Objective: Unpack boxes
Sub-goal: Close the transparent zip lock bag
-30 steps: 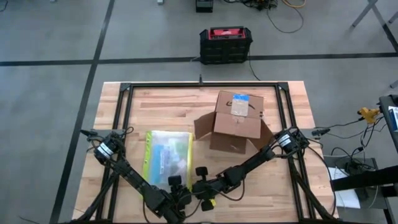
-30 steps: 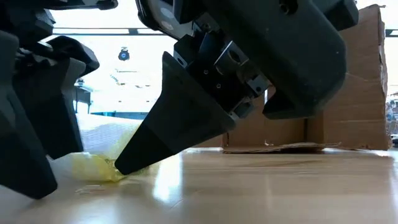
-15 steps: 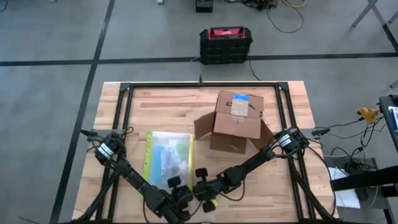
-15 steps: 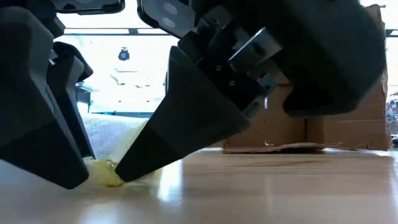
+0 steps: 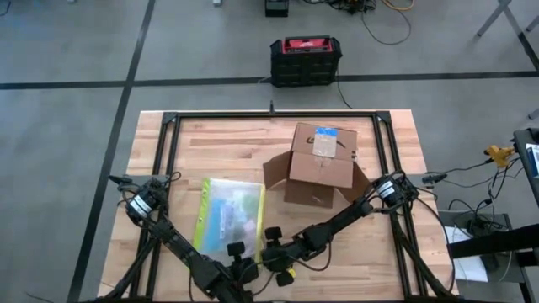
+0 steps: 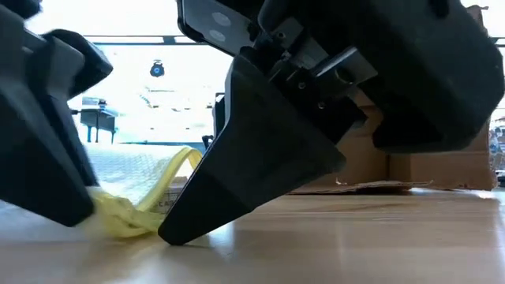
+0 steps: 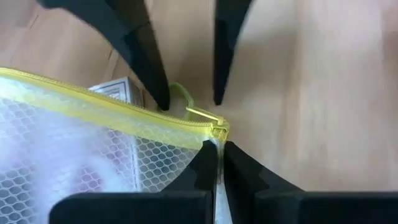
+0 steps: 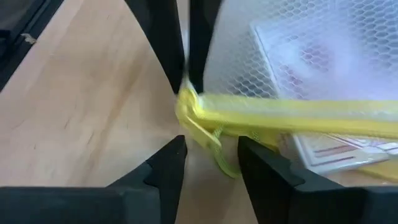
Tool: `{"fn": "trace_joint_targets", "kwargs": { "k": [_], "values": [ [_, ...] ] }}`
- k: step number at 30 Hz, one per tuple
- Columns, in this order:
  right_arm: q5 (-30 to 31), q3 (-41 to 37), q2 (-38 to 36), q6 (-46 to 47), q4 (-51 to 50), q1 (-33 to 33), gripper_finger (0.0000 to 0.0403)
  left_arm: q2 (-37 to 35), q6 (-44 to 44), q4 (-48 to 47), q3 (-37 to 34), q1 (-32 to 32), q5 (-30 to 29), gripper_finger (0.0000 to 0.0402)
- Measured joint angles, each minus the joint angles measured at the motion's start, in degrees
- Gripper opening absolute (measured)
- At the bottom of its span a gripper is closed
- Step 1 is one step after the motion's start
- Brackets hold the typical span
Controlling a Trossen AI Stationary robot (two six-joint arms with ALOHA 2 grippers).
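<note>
Two pincers met at one corner of the pouch [image 5: 227, 215], near the front edge of the surface [image 5: 219, 143]. My left pincer [image 7: 216, 163] was clenched on the pouch's yellow edge, right at the zip end, as the left wrist view showed. My right pincer [image 8: 208, 152] stood released, its fingers parted on either side of the yellow pull tab [image 8: 199, 127] without gripping it. In the low view the yellow edge lay crumpled on the surface between the two.

By my judgement the step in hand was a handover or an opening of the pouch at its zip. To do it well, I judged that the left grip should hold firm on the edge while the right pincer either backed straight off or closed squarely on the tab; a sideways drag risked snagging the mesh wall or pulling the edge out of the left grip. The two sets of fingertips were nearly touching, so any move wanted to be slow.

Box [image 5: 320, 160]: brown corrugated cardboard, standing toward the right rear of the surface, well apart from both pincers. A white label and a blue mark showed on top, with tape across it. One flap [image 5: 307, 195] lay folded out flat toward the front, and another stood out on the left side. Whether anything was left inside could not be seen from above.

Pouch: clear mesh-patterned plastic, yellow border, with printed cards or packets inside.
</note>
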Motion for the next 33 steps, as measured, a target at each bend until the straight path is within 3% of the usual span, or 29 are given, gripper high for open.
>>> {"fn": "trace_joint_targets", "kwargs": {
  "k": [6, 22, 33],
  "values": [
    [-0.57, 0.0, 0.0, -0.42, 0.79, 0.02, 0.0127, 0.0, 0.96, 0.11, 0.0, -0.66, -2.22, 0.0001],
    [-2.62, -0.03, 0.57, 1.99, 2.69, -1.08, 0.0005, -0.02, 4.25, 0.88, 3.36, -2.28, -5.49, 0.0],
    [-2.78, 0.15, 0.25, 2.73, -0.92, -2.47, 0.0001, -0.02, 4.89, 0.95, 4.66, -3.51, -4.81, 0.0]
  ]
}}
